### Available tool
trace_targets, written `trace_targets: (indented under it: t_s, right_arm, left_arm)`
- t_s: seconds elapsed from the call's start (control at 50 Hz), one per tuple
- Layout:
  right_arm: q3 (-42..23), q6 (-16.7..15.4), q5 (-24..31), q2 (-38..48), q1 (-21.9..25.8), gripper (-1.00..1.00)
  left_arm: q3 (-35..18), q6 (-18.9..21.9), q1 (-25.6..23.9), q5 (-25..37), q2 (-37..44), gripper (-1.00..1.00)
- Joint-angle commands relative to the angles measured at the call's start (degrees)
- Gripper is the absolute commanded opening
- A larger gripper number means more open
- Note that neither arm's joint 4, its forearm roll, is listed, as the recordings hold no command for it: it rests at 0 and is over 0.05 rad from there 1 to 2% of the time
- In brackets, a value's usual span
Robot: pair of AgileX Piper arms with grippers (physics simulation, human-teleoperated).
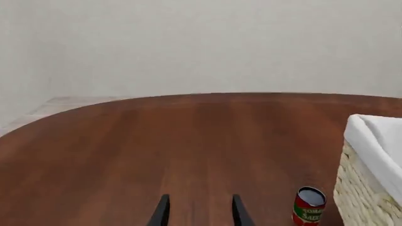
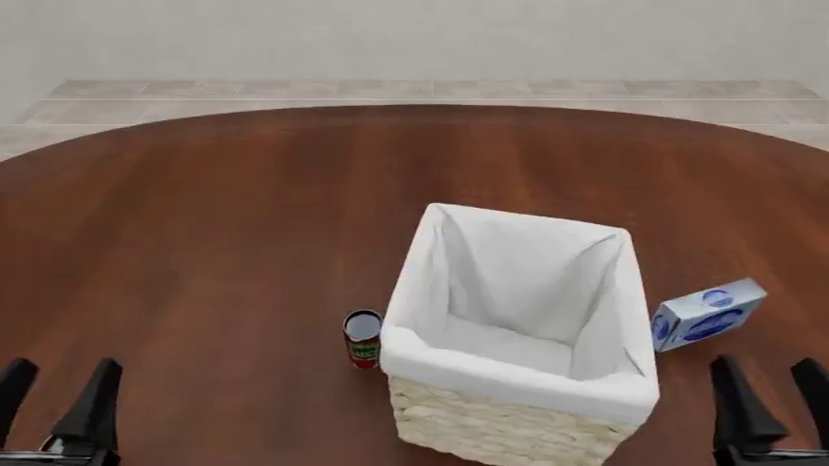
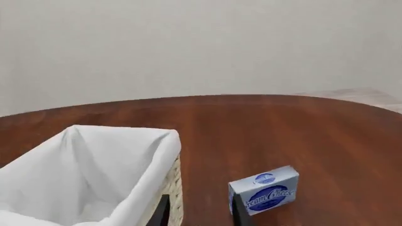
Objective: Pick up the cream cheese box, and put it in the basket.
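Lying just ahead of open, empty right gripper (image 2: 772,400): cream cheese box (image 2: 708,314), beside basket (image 2: 417,260).

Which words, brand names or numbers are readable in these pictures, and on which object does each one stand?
"Cream Cheese": white script in the dark blue oval on the cream cheese box, read in the right wrist view; in the front view it is too small.
Small oval on the box's top face: too small to read.
Label of the small red can: blurred lettering, partly readable as "TOMA…" in the left wrist view, the line below it not clearly readable.
The basket: no text.
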Motion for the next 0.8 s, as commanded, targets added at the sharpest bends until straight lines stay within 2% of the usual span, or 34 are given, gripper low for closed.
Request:
trace_targets:
  t_s: [0.02,0.06,0.08,0.12,0.18,0.26,0.32,0.38,0.4,0.5,0.56,0.7,0.74,0.8]
  right_arm:
    - [0.0,-3.1,-0.35,2.01,-0.37,1.0]
    - [0.0,-3.08,-0.35,2.03,-0.4,1.0]
    - [0.0,-3.35,-0.65,2.44,-0.49,1.0]
    - [-0.03,-4.03,-2.1,3.65,-0.44,1.0]
    - [-0.06,-4.8,-4.14,5.16,-0.41,1.0]
    - [-0.54,-5.51,-3.86,5.03,-0.92,1.0]
    - [-2.81,-7.38,-1.13,4.08,-1.69,1.0]
    - [-5.91,-7.07,2.52,2.78,-2.01,1.0]
    - [-7.09,-8.76,3.38,2.46,-1.74,1.0]
    - [-9.87,-11.36,3.43,4.6,-1.4,1.0]
    - [-13.61,-9.89,5.62,5.85,-2.32,1.0]
    - [-19.66,-9.96,9.2,8.95,-2.57,1.0]
    - [-24.4,-9.26,12.23,10.84,-3.06,1.0]
    - [-26.57,-9.35,13.5,11.81,-3.3,1.0]
  left_arm:
    - [-1.48,-2.6,1.68,0.16,0.33,1.0]
    - [-0.83,-2.75,1.51,-0.18,0.31,1.0]
    - [-0.39,-4.88,1.8,-0.98,0.81,1.0]
    - [-1.03,-3.87,2.54,-0.47,0.28,1.0]
    - [-0.35,-5.03,3.22,-1.5,0.67,1.0]
    - [0.02,-4.46,2.23,-1.74,0.71,1.0]
    - [0.15,-4.34,1.9,-2.02,0.83,1.0]
    - [0.21,-4.66,1.86,-2.69,1.54,1.0]
    - [0.21,-4.91,1.85,-2.78,1.76,1.0]
    - [0.21,-5.32,1.62,-2.65,2.19,1.0]
    - [0.19,-5.2,0.99,-1.84,1.51,1.0]
    - [0.06,-5.26,0.35,-1.27,1.19,1.0]
    - [0.2,-5.09,-0.09,-1.44,1.67,1.0]
    - [0.19,-4.87,-0.53,-1.33,1.73,1.0]
